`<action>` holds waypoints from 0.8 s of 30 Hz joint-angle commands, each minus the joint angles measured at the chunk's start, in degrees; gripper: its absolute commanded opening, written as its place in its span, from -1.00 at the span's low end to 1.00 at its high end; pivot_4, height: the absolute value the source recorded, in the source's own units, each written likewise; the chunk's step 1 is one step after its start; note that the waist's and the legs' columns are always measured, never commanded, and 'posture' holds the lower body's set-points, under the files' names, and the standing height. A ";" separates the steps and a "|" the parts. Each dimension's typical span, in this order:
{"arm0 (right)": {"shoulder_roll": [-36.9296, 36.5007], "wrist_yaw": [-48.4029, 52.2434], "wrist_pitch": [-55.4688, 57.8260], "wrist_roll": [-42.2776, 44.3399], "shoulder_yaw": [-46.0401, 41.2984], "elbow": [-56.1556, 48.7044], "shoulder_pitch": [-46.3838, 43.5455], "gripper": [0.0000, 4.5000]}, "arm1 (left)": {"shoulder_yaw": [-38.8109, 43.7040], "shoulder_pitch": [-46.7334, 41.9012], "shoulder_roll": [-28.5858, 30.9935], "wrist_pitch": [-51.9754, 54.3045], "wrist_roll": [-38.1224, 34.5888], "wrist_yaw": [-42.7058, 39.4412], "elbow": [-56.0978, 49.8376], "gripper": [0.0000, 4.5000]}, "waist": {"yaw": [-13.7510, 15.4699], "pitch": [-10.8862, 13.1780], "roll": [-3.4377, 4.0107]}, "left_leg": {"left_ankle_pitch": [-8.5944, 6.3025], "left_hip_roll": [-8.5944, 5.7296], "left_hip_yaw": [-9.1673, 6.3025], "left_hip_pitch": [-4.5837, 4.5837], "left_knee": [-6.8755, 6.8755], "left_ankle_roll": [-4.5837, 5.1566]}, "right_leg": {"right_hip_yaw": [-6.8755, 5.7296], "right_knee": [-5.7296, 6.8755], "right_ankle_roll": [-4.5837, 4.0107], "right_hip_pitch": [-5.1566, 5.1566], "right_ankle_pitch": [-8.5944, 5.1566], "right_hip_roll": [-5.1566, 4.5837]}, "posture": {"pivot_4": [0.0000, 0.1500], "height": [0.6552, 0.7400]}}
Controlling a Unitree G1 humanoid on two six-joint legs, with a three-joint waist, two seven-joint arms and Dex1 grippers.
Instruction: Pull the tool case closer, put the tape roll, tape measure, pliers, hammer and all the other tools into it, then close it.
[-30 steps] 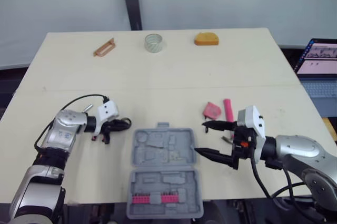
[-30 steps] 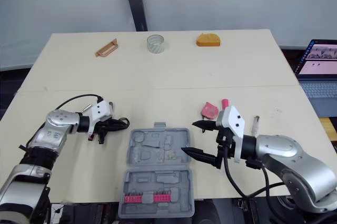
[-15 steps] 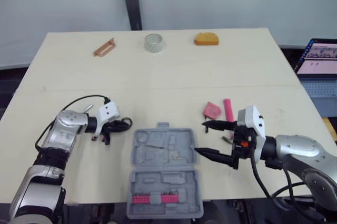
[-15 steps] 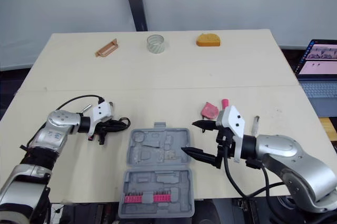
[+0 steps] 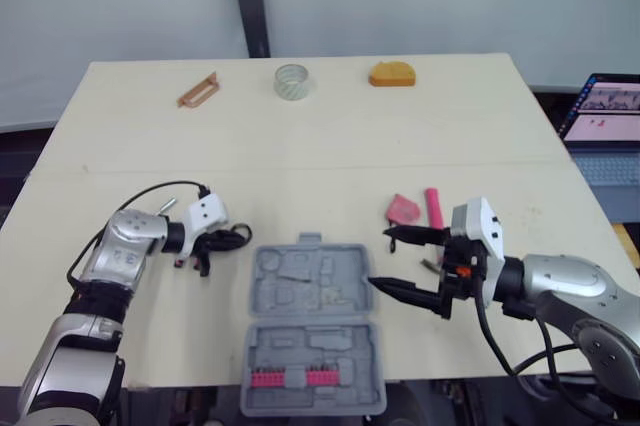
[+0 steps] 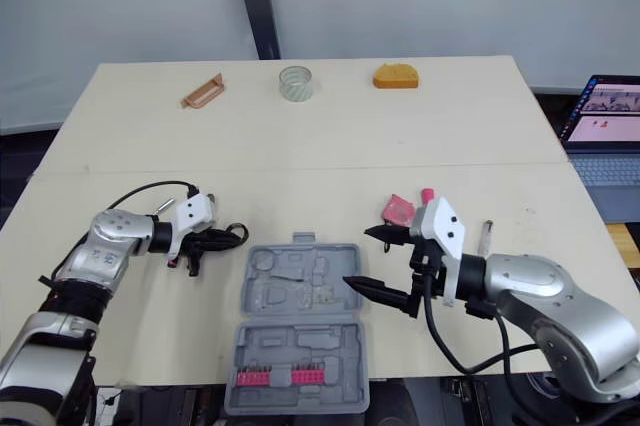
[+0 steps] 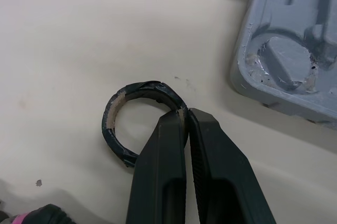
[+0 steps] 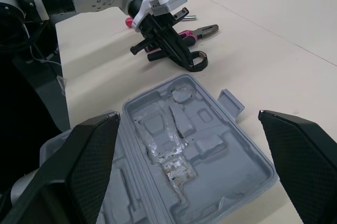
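Note:
The grey tool case point(image 5: 300, 346) lies open at the table's front middle, its moulded tray facing up. Just left of it my left gripper point(image 5: 240, 236) is shut on the rim of a black tape roll point(image 7: 141, 88) that rests on the table. Pink-handled pliers point(image 8: 199, 32) lie beside that gripper. My right gripper point(image 5: 380, 259) stands open at the case's right edge with nothing between its fingers. A pink-handled tool point(image 5: 433, 208) and a small pink piece point(image 5: 403, 209) lie behind it. A clear glass cup point(image 5: 291, 80) and an orange bread-slice-shaped sponge point(image 5: 391, 74) sit at the far edge.
A brown wooden tool point(image 5: 197, 90) lies at the far left of the table. A laptop point(image 5: 605, 121) stands off the table's right side. A row of pink bits point(image 5: 285, 378) fills the case's near half.
The right gripper has not moved. The left gripper and the black tape roll stay where they were.

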 commanded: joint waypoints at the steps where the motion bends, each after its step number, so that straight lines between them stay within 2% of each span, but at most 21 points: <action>1: 0.17 -0.33 -0.73 1.34 -1.45 -2.02 -0.43 1.00 | 1.48 -1.02 0.38 0.95 -1.13 -0.39 -1.09 -0.90 | 0.00 0.00 0.00 | 0.00 0.00 0.00 0.00 0.00 0.00 | 0.00 0.00 0.00 0.00 0.00 0.00 | 1.00 1.00; 6: -1.39 0.58 -0.32 4.03 -3.75 -3.75 -1.11 1.00 | 2.93 -2.78 1.73 3.25 -4.51 -4.75 -4.83 -0.90 | 0.02 0.01 -0.01 | 0.00 0.00 0.00 -0.01 0.00 0.00 | 0.00 0.00 0.00 0.00 0.00 0.00 | 1.00 1.00; 11: -4.38 0.29 0.94 7.72 -5.90 -5.21 -4.12 1.00 | 4.43 -2.03 2.40 13.64 -11.22 -9.59 -14.63 -0.90 | -0.01 0.01 -0.01 | 0.00 0.02 -0.03 -0.01 0.02 0.00 | -0.01 0.01 0.00 0.01 0.00 0.00 | 1.00 1.00; 16: -5.75 -0.63 1.41 8.63 -5.79 -5.49 -6.25 1.00 | 4.58 0.89 2.60 22.41 -15.27 -9.49 -22.53 -0.90 | -0.10 0.01 -0.01 | -0.01 0.02 -0.02 0.00 0.01 0.02 | 0.00 0.01 0.00 0.02 0.00 0.01 | 1.00 1.00; 24: -5.90 -1.43 1.65 8.65 -4.77 -5.21 -7.27 1.00 | 3.88 6.17 2.20 26.56 -16.28 -6.94 -29.81 -0.90 | 0.04 0.01 -0.01 | -0.02 0.02 -0.02 -0.01 0.02 0.03 | 0.01 -0.01 0.00 0.02 0.00 0.00 | 1.00 1.00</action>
